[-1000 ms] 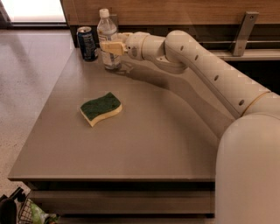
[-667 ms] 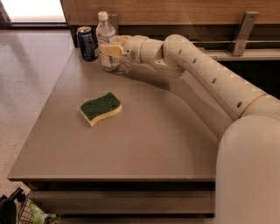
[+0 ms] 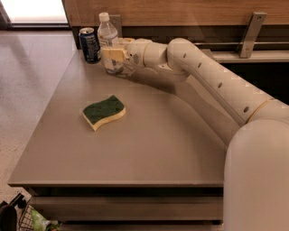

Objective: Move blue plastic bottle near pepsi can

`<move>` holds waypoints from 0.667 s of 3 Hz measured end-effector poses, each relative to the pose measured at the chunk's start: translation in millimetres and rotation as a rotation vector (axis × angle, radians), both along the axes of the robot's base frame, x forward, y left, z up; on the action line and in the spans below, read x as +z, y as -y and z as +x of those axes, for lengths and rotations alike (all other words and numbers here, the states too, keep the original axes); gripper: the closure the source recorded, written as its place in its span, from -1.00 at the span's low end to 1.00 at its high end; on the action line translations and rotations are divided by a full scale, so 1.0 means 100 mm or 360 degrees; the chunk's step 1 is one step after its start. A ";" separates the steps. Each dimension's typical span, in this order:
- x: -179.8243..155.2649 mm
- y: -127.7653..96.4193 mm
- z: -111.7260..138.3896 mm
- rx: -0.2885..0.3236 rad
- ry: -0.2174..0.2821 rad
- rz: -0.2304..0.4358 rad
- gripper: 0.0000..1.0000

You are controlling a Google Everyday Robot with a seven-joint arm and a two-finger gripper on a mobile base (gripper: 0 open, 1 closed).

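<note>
Pincer (image 3: 109, 50) sat at the far left corner of the grey-brown tabletop (image 3: 149, 149), opening around the clear bluish plastic bottle (image 3: 107, 35) with the white screw cap. One beige finger pad (image 3: 115, 54) lay across the bottle's front at about mid-body. The other finger was mostly hidden behind the bottle.

Bottle was upright, cap on top, neck and shoulder showing above the pad. Its base was right at the tabletop surface. Couldn't tell whether it rested there or hung just off it.

Next to it stood the dark blue soda can (image 3: 89, 45) with the silver top, upright, on the bottle's camera-left side and a bit farther back toward the wall. Their outlines nearly met in the view; couldn't tell if they touched.

My cream-coloured arm (image 3: 203, 76) came in from the lower right of the view and ran diagonally over the tabletop's right half to that back corner.

Wavy-edged green-and-yellow sponge (image 3: 104, 111) lay flat, green side up, left of the tabletop's centre. It was nearer the camera and well apart from bottle and can.

Brown wooden panel (image 3: 180, 11) ran along behind the tabletop, with a grey metal bracket (image 3: 249, 34) at upper right. Pale speckled floor (image 3: 27, 67) showed on the left. Dark wire basket (image 3: 31, 221) with something green inside showed at bottom left, below the tabletop edge.
</note>
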State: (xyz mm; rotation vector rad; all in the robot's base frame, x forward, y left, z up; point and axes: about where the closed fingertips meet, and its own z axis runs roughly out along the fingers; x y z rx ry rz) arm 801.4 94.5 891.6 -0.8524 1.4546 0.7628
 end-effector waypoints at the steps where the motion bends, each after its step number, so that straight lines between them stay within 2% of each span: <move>1: 0.01 0.00 0.00 0.0000 0.0000 0.0000 0.03; 2: 0.01 -0.02 0.00 0.0004 0.0000 0.0001 -0.61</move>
